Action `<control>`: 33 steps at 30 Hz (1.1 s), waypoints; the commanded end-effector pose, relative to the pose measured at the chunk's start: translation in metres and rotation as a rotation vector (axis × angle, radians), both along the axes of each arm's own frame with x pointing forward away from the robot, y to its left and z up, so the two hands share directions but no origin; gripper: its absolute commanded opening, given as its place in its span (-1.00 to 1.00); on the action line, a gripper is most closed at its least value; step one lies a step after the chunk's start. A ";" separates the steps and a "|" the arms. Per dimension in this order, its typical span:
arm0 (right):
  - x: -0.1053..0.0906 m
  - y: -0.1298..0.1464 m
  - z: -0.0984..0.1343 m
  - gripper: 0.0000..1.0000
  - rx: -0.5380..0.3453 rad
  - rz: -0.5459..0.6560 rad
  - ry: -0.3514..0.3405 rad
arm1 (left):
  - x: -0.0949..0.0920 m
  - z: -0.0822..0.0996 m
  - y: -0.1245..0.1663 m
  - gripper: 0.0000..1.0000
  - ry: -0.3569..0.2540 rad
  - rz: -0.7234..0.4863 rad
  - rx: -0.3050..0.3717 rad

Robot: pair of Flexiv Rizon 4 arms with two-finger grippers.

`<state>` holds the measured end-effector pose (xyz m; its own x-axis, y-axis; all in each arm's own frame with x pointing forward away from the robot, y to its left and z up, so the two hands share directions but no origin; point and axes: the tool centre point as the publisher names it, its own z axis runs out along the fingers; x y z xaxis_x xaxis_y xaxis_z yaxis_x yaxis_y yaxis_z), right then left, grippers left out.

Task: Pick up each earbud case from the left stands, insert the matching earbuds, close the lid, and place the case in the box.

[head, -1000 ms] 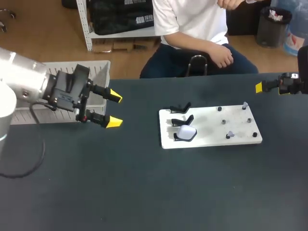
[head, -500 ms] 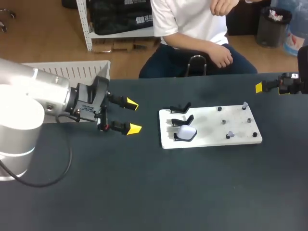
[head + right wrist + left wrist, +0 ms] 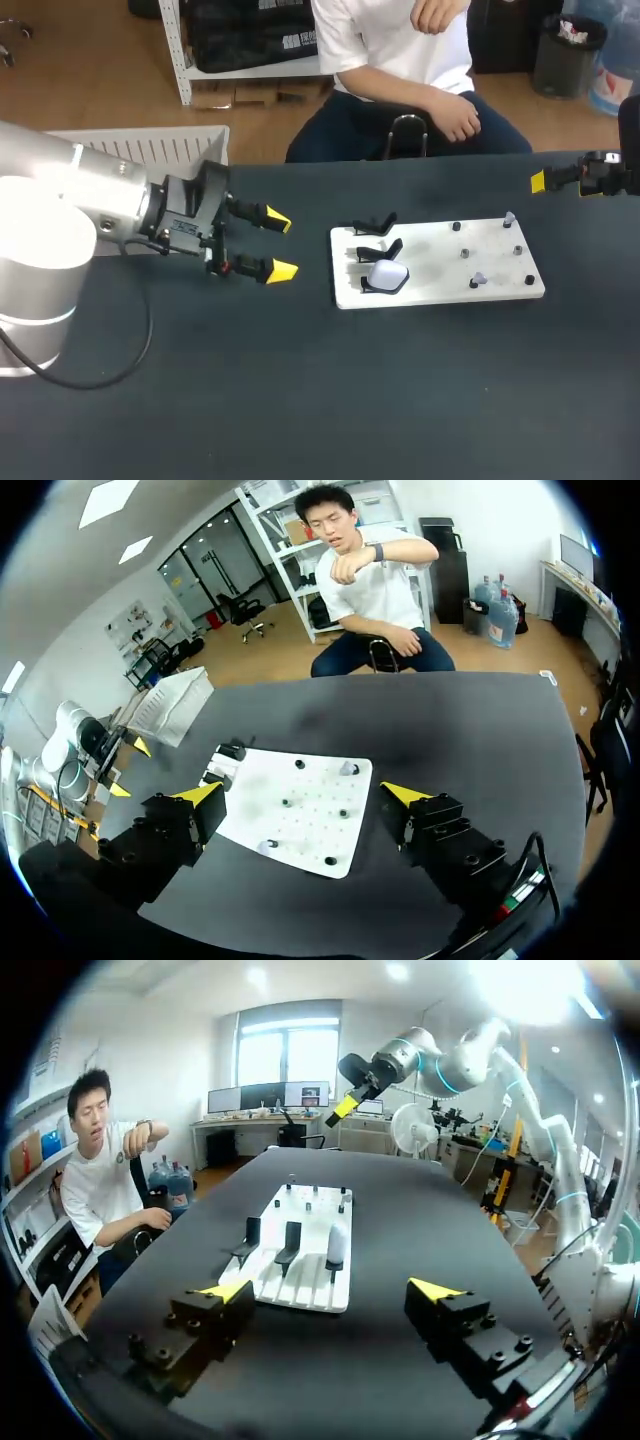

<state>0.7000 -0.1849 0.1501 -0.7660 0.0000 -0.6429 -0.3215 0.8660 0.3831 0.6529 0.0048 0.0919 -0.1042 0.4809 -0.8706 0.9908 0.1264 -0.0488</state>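
The earbud case (image 3: 388, 275) sits on the nearest of the three black stands along the left edge of the white board (image 3: 440, 285). The other two stands (image 3: 378, 236), just beyond it, hold nothing. Two small pale earbuds (image 3: 479, 279) rest on pegs toward the board's right side, well apart from the case. Your left gripper (image 3: 280, 245) hangs over the dark table (image 3: 300, 400) just short of the board's left edge, fingers spread wide and empty, pointing toward the stands. In the left wrist view the case (image 3: 337, 1243) lies straight ahead of that gripper, close to the middle of the gap, and its long axis seems to run away from you along the stand, so you would likely close across its narrow sides. Your right gripper (image 3: 300, 794) is also wide open with nothing in it, held off past the board's far right corner, so the left arm is plainly the nearer one for this pick. The box (image 3: 140, 150), a white slatted bin, waits behind your left arm at the table's far left.
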 end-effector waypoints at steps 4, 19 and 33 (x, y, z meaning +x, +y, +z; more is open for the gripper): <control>0.000 0.000 0.000 1.00 0.000 0.000 0.000 | 0.011 -0.012 -0.029 1.00 -0.001 -0.042 0.035; 0.000 0.000 0.000 1.00 0.000 0.000 0.000 | 0.007 -0.031 -0.076 1.00 0.016 -0.090 0.066; 0.000 0.000 0.000 1.00 0.000 0.000 0.000 | 0.005 -0.047 -0.095 1.00 0.015 -0.024 0.060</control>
<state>0.7000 -0.1850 0.1500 -0.7660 0.0001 -0.6428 -0.3214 0.8660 0.3831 0.6602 -0.0857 0.0487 -0.1037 0.5395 -0.8356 0.9936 0.0939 -0.0627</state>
